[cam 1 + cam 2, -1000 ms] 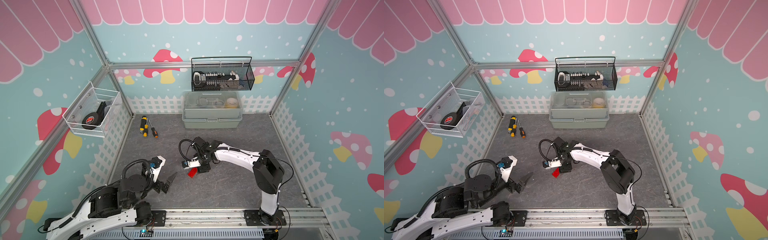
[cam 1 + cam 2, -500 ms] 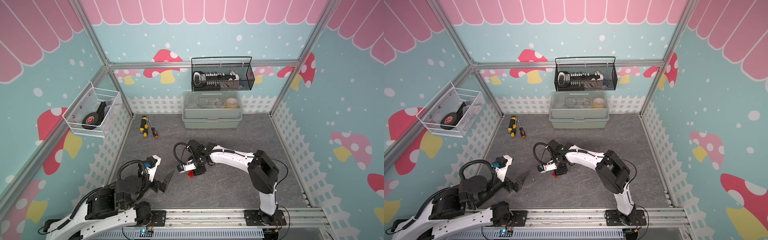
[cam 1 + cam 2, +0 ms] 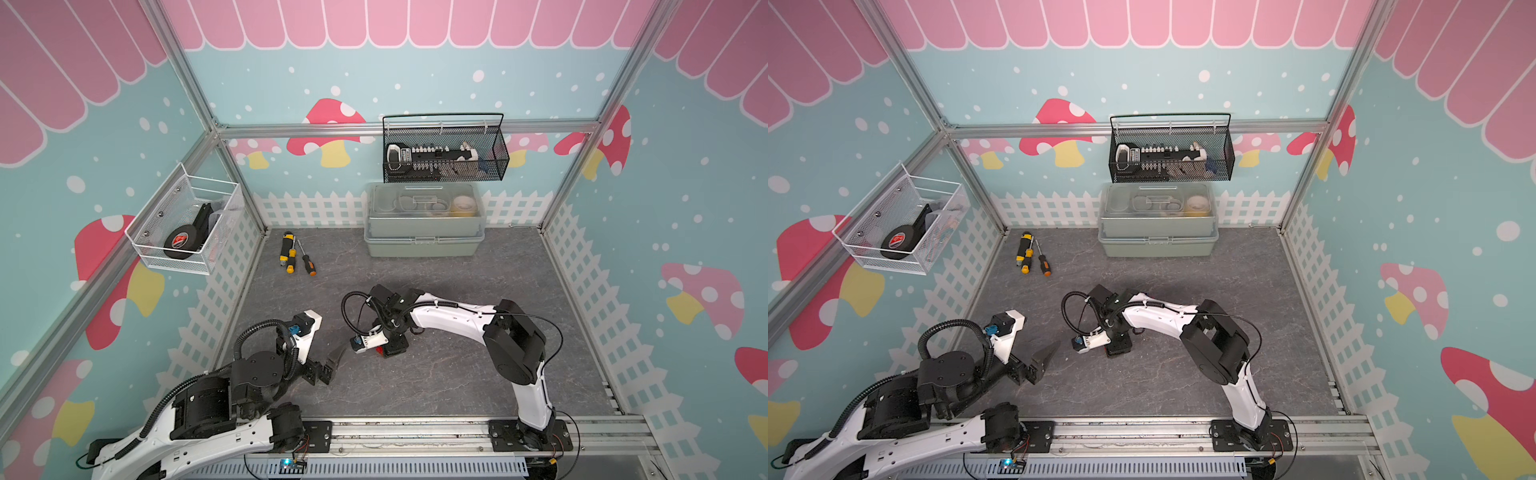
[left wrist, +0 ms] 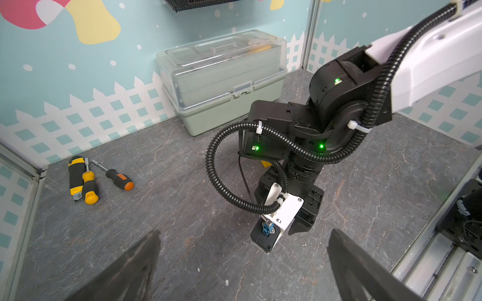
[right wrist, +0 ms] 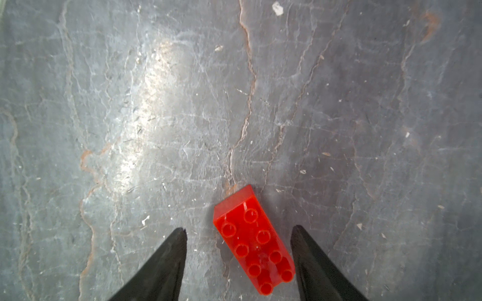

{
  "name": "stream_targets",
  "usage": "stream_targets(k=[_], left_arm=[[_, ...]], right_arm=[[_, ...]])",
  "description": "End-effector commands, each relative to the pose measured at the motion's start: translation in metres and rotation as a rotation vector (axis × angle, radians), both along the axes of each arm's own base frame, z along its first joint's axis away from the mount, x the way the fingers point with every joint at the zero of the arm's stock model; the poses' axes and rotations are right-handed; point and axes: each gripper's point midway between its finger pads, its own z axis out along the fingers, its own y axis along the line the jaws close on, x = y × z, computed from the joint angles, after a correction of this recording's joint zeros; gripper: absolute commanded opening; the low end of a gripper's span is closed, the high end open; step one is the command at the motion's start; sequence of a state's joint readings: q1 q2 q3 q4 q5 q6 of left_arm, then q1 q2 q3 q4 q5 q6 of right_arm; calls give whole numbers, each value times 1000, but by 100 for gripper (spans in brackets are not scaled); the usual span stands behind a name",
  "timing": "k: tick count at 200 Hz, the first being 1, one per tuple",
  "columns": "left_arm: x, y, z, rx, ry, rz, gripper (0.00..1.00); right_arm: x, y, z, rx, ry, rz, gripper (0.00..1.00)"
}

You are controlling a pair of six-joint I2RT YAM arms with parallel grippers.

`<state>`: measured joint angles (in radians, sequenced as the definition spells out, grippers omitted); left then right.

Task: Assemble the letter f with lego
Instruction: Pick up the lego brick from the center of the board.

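One lego, a red oblong brick (image 5: 254, 239), lies studs-up on the grey floor. My right gripper (image 5: 238, 228) points straight down over it, open. The brick sits aslant between the black fingers, close against one and well apart from the other. In a top view only a red sliver (image 3: 379, 351) shows beneath the right gripper (image 3: 388, 351). My left gripper (image 3: 334, 361) hovers open and empty to its left, its fingers (image 4: 140, 260) spread wide. A small yellow piece (image 4: 266, 163) peeks out behind the right wrist, mostly hidden. The letter f is out of view.
A yellow-and-black screwdriver and an orange-and-black one lie at the back left of the floor. A pale green lidded toolbox (image 3: 424, 224) stands against the back wall under a black wire basket (image 3: 444, 149). A white mesh basket (image 3: 187, 232) hangs on the left wall.
The right arm's elbow has swung a little to the left, with its gripper still over the red brick. The left arm has drawn back slightly.
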<state>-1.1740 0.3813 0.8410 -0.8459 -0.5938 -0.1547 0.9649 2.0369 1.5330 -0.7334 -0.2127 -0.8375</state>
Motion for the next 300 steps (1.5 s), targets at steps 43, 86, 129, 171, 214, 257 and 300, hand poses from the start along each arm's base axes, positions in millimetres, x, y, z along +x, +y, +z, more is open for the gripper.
stream_targets(k=[43, 86, 129, 171, 214, 257, 300], left_arm=[[-1, 6, -2, -6, 7, 18, 99], [-1, 6, -2, -7, 7, 17, 99], [-1, 7, -1, -12, 4, 19, 99], [-1, 7, -1, -12, 5, 18, 99], [-1, 7, -1, -13, 5, 16, 99], [-1, 7, -1, -15, 4, 16, 99], [-2, 7, -1, -16, 4, 15, 99]], right_arm=[[-7, 1, -12, -37, 28, 56, 65], [-4, 3, -16, -48, 31, 53, 59], [-3, 3, -19, -66, 34, 61, 56], [-1, 2, -21, -77, 36, 52, 49], [4, 2, -18, -74, 34, 40, 44], [11, 1, -16, -78, 32, 18, 40], [14, -2, -20, -97, 44, 7, 38]])
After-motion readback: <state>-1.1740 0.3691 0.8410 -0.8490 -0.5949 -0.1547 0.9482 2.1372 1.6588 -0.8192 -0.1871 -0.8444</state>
